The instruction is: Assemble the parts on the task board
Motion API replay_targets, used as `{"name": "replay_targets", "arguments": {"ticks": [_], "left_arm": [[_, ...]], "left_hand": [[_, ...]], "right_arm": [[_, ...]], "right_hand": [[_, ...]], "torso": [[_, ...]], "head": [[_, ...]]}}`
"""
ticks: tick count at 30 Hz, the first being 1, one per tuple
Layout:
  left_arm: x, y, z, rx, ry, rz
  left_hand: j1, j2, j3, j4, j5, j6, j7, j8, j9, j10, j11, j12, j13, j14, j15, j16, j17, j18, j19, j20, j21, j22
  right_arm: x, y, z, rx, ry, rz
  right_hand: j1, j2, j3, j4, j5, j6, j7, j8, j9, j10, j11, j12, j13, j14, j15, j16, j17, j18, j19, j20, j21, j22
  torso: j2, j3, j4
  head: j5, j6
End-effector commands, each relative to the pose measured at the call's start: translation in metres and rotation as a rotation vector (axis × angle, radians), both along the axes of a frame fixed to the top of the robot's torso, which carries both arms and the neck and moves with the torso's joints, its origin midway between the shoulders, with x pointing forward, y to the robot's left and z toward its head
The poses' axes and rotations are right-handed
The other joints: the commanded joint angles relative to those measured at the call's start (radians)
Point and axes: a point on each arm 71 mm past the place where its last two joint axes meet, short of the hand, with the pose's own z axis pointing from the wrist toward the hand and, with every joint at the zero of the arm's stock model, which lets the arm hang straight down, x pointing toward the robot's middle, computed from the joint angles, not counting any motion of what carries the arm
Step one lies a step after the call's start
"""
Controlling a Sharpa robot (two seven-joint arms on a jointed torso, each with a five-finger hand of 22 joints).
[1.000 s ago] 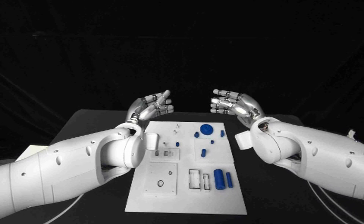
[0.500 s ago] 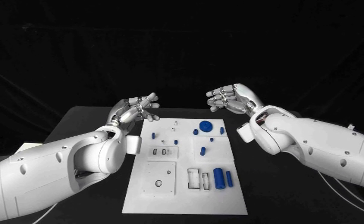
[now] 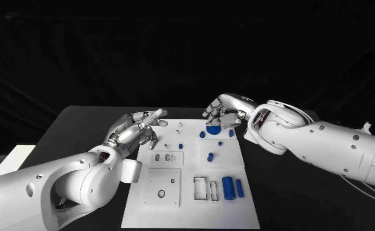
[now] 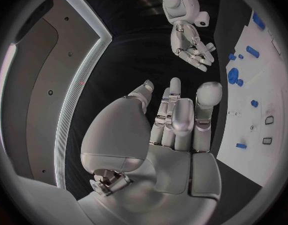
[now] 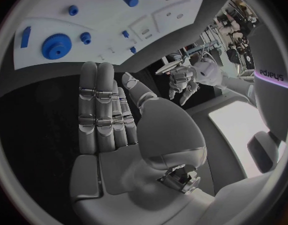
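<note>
The white task board (image 3: 176, 193) lies in the middle of the black table with several blue parts on it. A blue gear (image 3: 212, 130) sits at its far end, small blue pegs (image 3: 209, 156) around the middle, and a thick blue cylinder (image 3: 227, 186) near the front right. My right hand (image 3: 225, 113) hovers just above the gear, fingers apart and holding nothing. My left hand (image 3: 141, 127) hangs over the board's far left corner, fingers spread and empty. The right wrist view shows my right hand (image 5: 113, 110) with straight fingers, and the gear (image 5: 55, 46) beyond them. The left wrist view shows my left hand (image 4: 175, 120) beside the board (image 4: 269, 85).
Black table (image 3: 86, 128) surrounds the board on both sides. Rectangular slots (image 3: 201, 186) and a round hole (image 3: 161, 193) lie in the board's near half. A pale object (image 3: 10, 158) sits at the table's left edge.
The right hand has come down and forward from above the board's far edge. The right hand moved left over the gear, and the left hand moved to the far left corner.
</note>
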Motion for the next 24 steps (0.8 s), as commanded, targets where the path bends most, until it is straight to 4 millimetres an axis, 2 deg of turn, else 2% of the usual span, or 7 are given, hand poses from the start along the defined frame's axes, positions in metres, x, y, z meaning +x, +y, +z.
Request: {"name": "replay_targets", "arguments": {"ticks": [1, 2, 4, 7, 12, 17, 24], "left_arm": [[-0.005, -0.006, 0.006, -0.02, -0.013, -0.061], [-0.006, -0.006, 0.007, -0.022, -0.014, -0.065], [-0.009, -0.006, 0.01, -0.026, -0.018, -0.07], [-0.01, -0.005, 0.012, -0.031, -0.018, -0.071], [-0.012, -0.003, 0.014, -0.036, -0.015, -0.069], [-0.012, -0.003, 0.014, -0.042, -0.009, -0.069], [-0.013, -0.003, 0.015, -0.045, -0.007, -0.071]], "left_hand": [[-0.009, 0.001, -0.007, -0.003, -0.003, -0.002, 0.009, -0.006, 0.0, -0.011, 0.0, 0.006, 0.005, -0.01, 0.001, -0.008, -0.004, -0.011, -0.013, 0.0, 0.004, -0.003], [-0.01, 0.001, -0.008, -0.004, -0.003, -0.002, 0.01, -0.007, 0.0, -0.015, 0.001, 0.007, 0.008, -0.013, 0.002, -0.012, -0.007, -0.009, -0.018, 0.001, 0.003, -0.007], [-0.013, 0.002, -0.011, -0.004, -0.003, -0.003, 0.012, -0.009, 0.0, -0.029, 0.004, 0.005, 0.011, -0.032, 0.005, -0.039, -0.037, -0.001, -0.047, 0.004, -0.02, -0.049], [-0.016, 0.003, -0.015, -0.006, -0.003, -0.003, 0.016, -0.011, 0.001, -0.047, 0.009, 0.001, 0.015, -0.058, 0.009, -0.078, -0.077, 0.009, -0.087, 0.008, -0.054, -0.106], [-0.016, 0.003, -0.016, -0.006, -0.003, -0.003, 0.016, -0.011, 0.001, -0.05, 0.009, 0.001, 0.015, -0.06, 0.01, -0.081, -0.08, 0.01, -0.091, 0.009, -0.056, -0.109], [-0.017, 0.004, -0.017, -0.006, -0.003, -0.004, 0.017, -0.012, 0.001, -0.052, 0.01, 0.001, 0.016, -0.061, 0.011, -0.083, -0.081, 0.01, -0.093, 0.01, -0.056, -0.11], [-0.02, 0.004, -0.019, -0.006, -0.004, -0.006, 0.018, -0.013, 0.0, -0.057, 0.011, 0.001, 0.018, -0.064, 0.012, -0.087, -0.085, 0.011, -0.097, 0.011, -0.057, -0.112]], "right_arm": [[0.001, 0.001, 0.001, -0.213, -0.093, -0.048], [0.002, 0.002, 0.003, -0.228, -0.105, -0.052], [0.002, 0.003, 0.006, -0.259, -0.126, -0.057], [0.001, 0.005, 0.008, -0.289, -0.137, -0.06], [0.001, 0.008, 0.009, -0.318, -0.148, -0.059], [0.001, 0.009, 0.009, -0.339, -0.142, -0.056], [0.003, 0.013, 0.005, -0.361, -0.113, -0.05]], "right_hand": [[-0.007, -0.015, 0.009, 0.004, -0.004, 0.004, -0.002, -0.007, 0.001, -0.015, 0.001, -0.003, 0.001, 0.045, -0.006, 0.088, 0.06, 0.01, 0.011, -0.001, 0.04, 0.025], [-0.009, -0.019, 0.011, 0.006, -0.004, 0.004, -0.003, -0.008, 0.002, -0.018, 0.001, -0.003, 0.001, 0.046, -0.006, 0.152, 0.125, 0.009, 0.021, -0.001, 0.069, 0.05], [-0.013, -0.022, 0.019, 0.012, -0.004, 0.005, -0.004, -0.007, 0.003, -0.024, 0.003, -0.003, 0.001, 0.046, -0.005, 0.265, 0.239, -0.026, 0.091, 0.002, 0.266, 0.296], [-0.013, -0.03, 0.031, 0.019, -0.005, -0.001, -0.005, -0.008, 0.003, -0.027, 0.004, -0.003, 0.003, 0.04, -0.006, 0.356, 0.327, -0.047, 0.125, 0.003, 0.402, 0.461], [-0.013, -0.039, 0.04, 0.028, -0.005, -0.012, -0.004, -0.009, 0.002, -0.044, 0.006, -0.003, 0.001, 0.035, -0.003, 0.419, 0.39, -0.053, 0.129, 0.006, 0.462, 0.529], [-0.008, -0.046, 0.052, 0.038, -0.003, -0.013, -0.004, -0.008, 0.004, -0.051, 0.007, -0.003, 0.002, 0.036, -0.003, 0.502, 0.483, -0.059, 0.132, 0.007, 0.514, 0.588], [-0.008, -0.055, 0.06, 0.05, -0.002, -0.023, -0.003, -0.01, 0.003, -0.069, 0.01, -0.004, 0.001, 0.036, -0.001, 0.567, 0.558, -0.057, 0.124, 0.009, 0.531, 0.596]], "torso": [[0.035, -0.0027, 0.0076], [0.04, -0.003, 0.0086], [0.05, -0.0034, 0.0104], [0.059, -0.0038, 0.0137], [0.07, -0.0029, 0.0192], [0.076, -0.0033, 0.0214], [0.086, -0.0024, 0.0224]], "head": [[-0.004, 0.003], [-0.006, 0.004], [-0.007, 0.008], [-0.011, 0.012], [-0.017, 0.014], [-0.018, 0.014], [-0.016, 0.017]]}}
